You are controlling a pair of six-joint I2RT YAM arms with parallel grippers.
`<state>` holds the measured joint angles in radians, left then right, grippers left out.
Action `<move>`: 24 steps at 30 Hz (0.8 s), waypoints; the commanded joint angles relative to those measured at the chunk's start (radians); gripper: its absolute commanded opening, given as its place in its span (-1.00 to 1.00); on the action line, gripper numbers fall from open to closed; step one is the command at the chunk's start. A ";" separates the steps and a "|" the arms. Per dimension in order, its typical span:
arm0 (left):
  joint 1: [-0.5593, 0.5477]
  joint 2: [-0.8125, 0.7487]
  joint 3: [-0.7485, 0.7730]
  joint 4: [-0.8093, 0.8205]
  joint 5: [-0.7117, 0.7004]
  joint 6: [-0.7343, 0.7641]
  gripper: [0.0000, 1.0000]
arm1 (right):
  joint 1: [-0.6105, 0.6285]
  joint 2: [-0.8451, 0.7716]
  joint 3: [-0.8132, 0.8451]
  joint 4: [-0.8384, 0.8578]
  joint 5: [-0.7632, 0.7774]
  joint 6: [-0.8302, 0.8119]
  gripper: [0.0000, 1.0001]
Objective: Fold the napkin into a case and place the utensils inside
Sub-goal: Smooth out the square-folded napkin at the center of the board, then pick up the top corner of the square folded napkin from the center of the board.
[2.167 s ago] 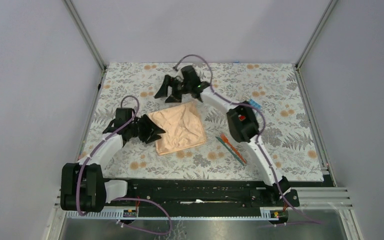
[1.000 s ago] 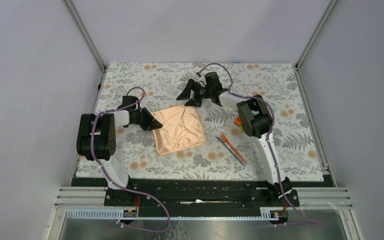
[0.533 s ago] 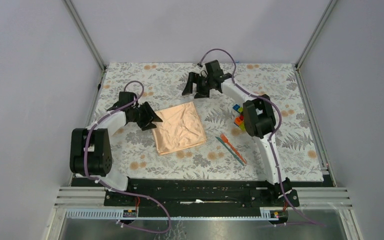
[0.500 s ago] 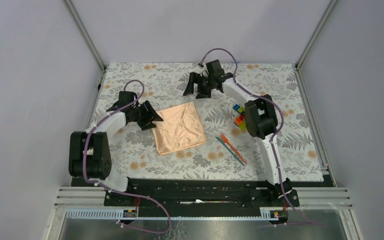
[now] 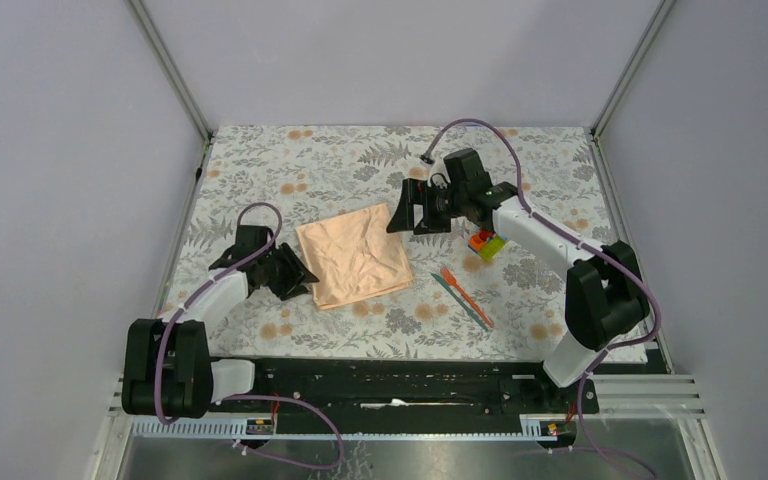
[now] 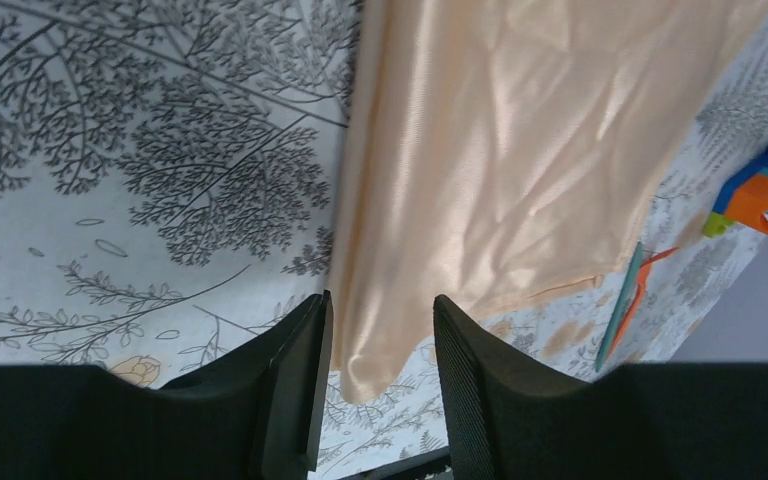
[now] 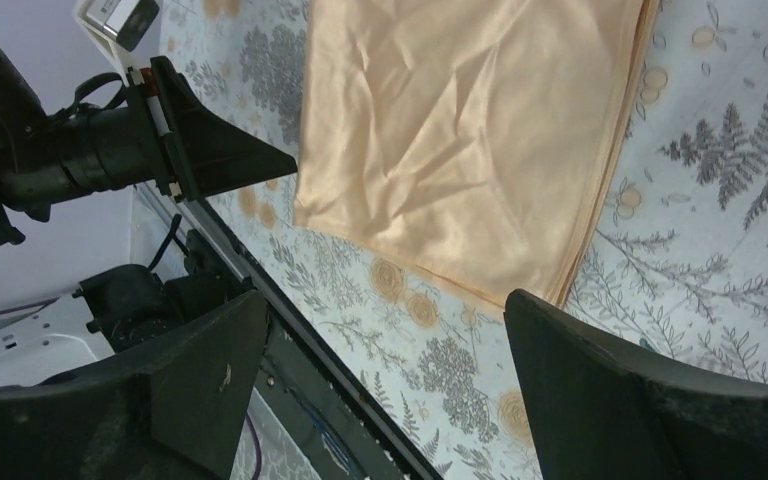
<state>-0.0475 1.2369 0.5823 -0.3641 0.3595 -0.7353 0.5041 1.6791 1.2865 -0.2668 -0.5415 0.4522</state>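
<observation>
The napkin [image 5: 355, 255] is a peach-orange satin cloth lying folded in a rough square on the floral mat [image 5: 260, 170]. It also fills the left wrist view [image 6: 500, 170] and the right wrist view [image 7: 460, 130]. My left gripper [image 5: 300, 275] is open at the napkin's left edge, and its jaws [image 6: 375, 325] straddle the near-left corner without pinching it. My right gripper [image 5: 410, 212] is open wide and empty above the napkin's far right corner [image 7: 385, 310]. The utensils lie side by side right of the napkin, one orange [image 5: 452, 283] and one teal [image 5: 468, 305].
A cluster of multicoloured toy blocks [image 5: 485, 243] sits on the mat under my right arm, just beyond the utensils, and shows in the left wrist view [image 6: 760, 190]. The black base rail [image 5: 390, 375] runs along the near edge. Metal frame posts stand at the far corners.
My right gripper has swung from beyond the napkin's far edge to its far right corner. My left gripper has slid nearer along the left edge. The napkin has not moved.
</observation>
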 commanded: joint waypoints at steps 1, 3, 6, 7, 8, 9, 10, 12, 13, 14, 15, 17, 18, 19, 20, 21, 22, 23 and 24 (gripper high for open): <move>0.000 -0.005 -0.027 0.062 -0.076 -0.050 -0.07 | 0.003 -0.056 -0.053 0.010 -0.027 -0.027 0.90; -0.005 -0.004 -0.054 0.070 -0.076 -0.064 -0.08 | 0.002 -0.071 -0.058 0.009 -0.043 -0.035 0.90; -0.019 -0.020 -0.102 0.095 -0.069 -0.083 -0.13 | 0.003 -0.078 -0.064 0.019 -0.046 -0.040 0.91; -0.024 -0.030 -0.119 0.103 -0.068 -0.090 -0.15 | 0.003 -0.079 -0.066 0.026 -0.050 -0.040 0.91; -0.027 -0.042 -0.136 0.111 -0.064 -0.102 -0.17 | 0.003 -0.077 -0.068 0.033 -0.055 -0.038 0.90; -0.031 -0.055 -0.153 0.122 -0.057 -0.113 -0.18 | 0.003 -0.074 -0.069 0.038 -0.060 -0.036 0.91; -0.033 -0.069 -0.168 0.129 -0.050 -0.124 -0.19 | 0.004 -0.071 -0.069 0.043 -0.066 -0.033 0.91; -0.041 -0.105 -0.189 0.129 -0.049 -0.146 -0.23 | 0.004 -0.067 -0.072 0.053 -0.071 -0.027 0.90; -0.045 -0.121 -0.200 0.128 -0.052 -0.156 -0.25 | 0.003 -0.066 -0.074 0.057 -0.074 -0.026 0.91; -0.049 -0.134 -0.211 0.129 -0.055 -0.170 -0.26 | 0.003 -0.065 -0.077 0.061 -0.074 -0.025 0.91; -0.054 -0.146 -0.220 0.130 -0.060 -0.179 -0.28 | 0.003 -0.066 -0.080 0.063 -0.075 -0.026 0.91; -0.062 -0.162 -0.232 0.130 -0.059 -0.191 -0.35 | 0.002 -0.067 -0.086 0.067 -0.075 -0.024 0.91; -0.067 -0.169 -0.238 0.132 -0.056 -0.203 -0.37 | 0.003 -0.067 -0.088 0.067 -0.074 -0.026 0.91; -0.075 -0.174 -0.247 0.142 -0.049 -0.216 -0.39 | 0.003 -0.067 -0.089 0.069 -0.075 -0.025 0.91; -0.085 -0.178 -0.252 0.151 -0.039 -0.228 -0.40 | 0.004 -0.067 -0.092 0.069 -0.076 -0.026 0.91; -0.098 -0.180 -0.255 0.158 -0.038 -0.241 -0.42 | 0.004 -0.067 -0.094 0.073 -0.075 -0.025 0.91; -0.114 -0.180 -0.256 0.162 -0.041 -0.250 -0.45 | 0.004 -0.066 -0.097 0.075 -0.074 -0.023 0.91; -0.130 -0.179 -0.258 0.165 -0.042 -0.259 -0.48 | 0.002 -0.063 -0.099 0.076 -0.072 -0.024 0.91; -0.149 -0.179 -0.260 0.166 -0.046 -0.271 -0.51 | 0.003 -0.062 -0.102 0.077 -0.070 -0.025 0.91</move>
<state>-0.1452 1.0744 0.3367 -0.2478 0.3206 -0.9470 0.5076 1.6539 1.1919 -0.2256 -0.5949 0.4374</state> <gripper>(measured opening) 0.266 0.951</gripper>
